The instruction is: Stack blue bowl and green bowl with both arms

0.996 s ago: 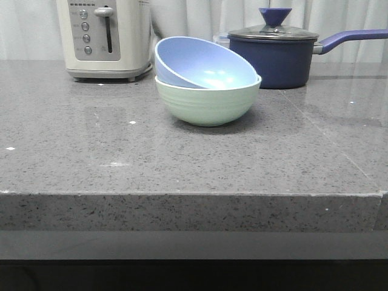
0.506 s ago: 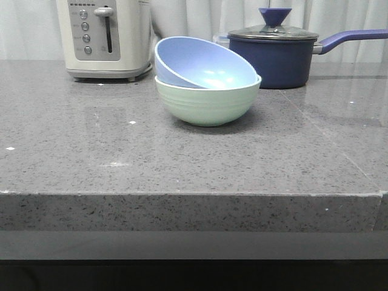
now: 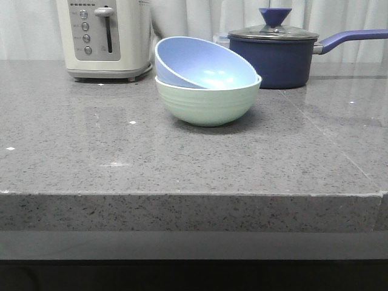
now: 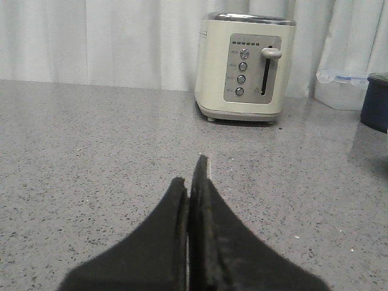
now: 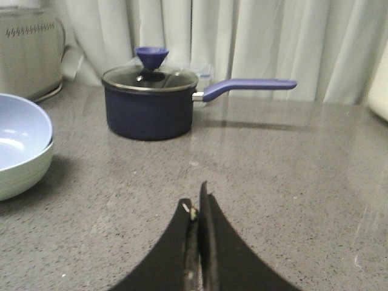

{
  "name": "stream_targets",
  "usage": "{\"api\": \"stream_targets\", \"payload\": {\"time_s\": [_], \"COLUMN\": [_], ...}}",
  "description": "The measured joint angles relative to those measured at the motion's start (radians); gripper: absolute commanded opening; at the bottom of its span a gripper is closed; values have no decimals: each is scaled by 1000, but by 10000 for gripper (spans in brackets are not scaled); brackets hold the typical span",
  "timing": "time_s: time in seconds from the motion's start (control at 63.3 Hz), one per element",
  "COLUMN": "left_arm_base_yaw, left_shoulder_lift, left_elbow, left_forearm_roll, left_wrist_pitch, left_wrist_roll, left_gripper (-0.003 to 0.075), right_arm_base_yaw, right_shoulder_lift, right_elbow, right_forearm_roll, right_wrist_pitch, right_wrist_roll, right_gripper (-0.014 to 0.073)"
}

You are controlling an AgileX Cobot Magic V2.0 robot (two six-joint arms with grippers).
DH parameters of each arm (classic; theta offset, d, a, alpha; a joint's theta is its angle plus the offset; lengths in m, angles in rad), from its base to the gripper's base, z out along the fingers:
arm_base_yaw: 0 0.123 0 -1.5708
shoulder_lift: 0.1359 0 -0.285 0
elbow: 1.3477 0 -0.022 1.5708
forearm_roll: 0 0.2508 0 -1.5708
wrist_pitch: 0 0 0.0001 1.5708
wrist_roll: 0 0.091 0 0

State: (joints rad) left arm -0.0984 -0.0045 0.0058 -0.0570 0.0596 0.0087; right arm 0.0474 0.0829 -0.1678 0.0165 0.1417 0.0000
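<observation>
The blue bowl (image 3: 203, 63) rests tilted inside the green bowl (image 3: 206, 103) on the grey counter, mid-back in the front view. Both bowls show at the edge of the right wrist view, blue (image 5: 18, 127) over green (image 5: 21, 173). My left gripper (image 4: 191, 176) is shut and empty over bare counter, facing the toaster. My right gripper (image 5: 196, 197) is shut and empty over the counter, to the right of the bowls. Neither arm shows in the front view.
A cream toaster (image 3: 106, 37) stands at the back left, also in the left wrist view (image 4: 245, 66). A dark navy lidded saucepan (image 3: 276, 54) with a long handle stands at the back right, also in the right wrist view (image 5: 151, 103). The counter's front edge (image 3: 194, 195) is near.
</observation>
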Motion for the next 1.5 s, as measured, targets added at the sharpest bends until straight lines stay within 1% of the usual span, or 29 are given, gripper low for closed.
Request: {"api": "stream_targets", "payload": {"time_s": [0.079, 0.142, 0.3, 0.522, 0.743, 0.901, 1.502], "left_arm_base_yaw": [0, 0, 0, 0, 0, 0, 0], "left_shoulder_lift": [0, 0, 0, 0, 0, 0, 0], "left_elbow": [0, 0, 0, 0, 0, 0, 0], "left_forearm_roll": [0, 0, 0, 0, 0, 0, 0], "left_wrist_pitch": [0, 0, 0, -1, -1, -1, -1], "left_wrist_roll": [0, 0, 0, 0, 0, 0, 0], "left_gripper": [-20, -20, -20, -20, -20, -20, -20], "right_arm_base_yaw": [-11, -17, -22, -39, -39, -39, -40], "right_shoulder_lift": [-42, -67, -91, -93, -93, -93, -93], "right_elbow": [77, 125, 190, 195, 195, 195, 195], "right_forearm_roll": [0, 0, -2, -2, -2, -2, -2], "right_wrist_pitch": [-81, -119, -142, -142, -142, -109, -109], "right_wrist_roll": [0, 0, 0, 0, 0, 0, 0], "right_gripper": [-54, -54, -54, -54, -54, -54, -54]}}
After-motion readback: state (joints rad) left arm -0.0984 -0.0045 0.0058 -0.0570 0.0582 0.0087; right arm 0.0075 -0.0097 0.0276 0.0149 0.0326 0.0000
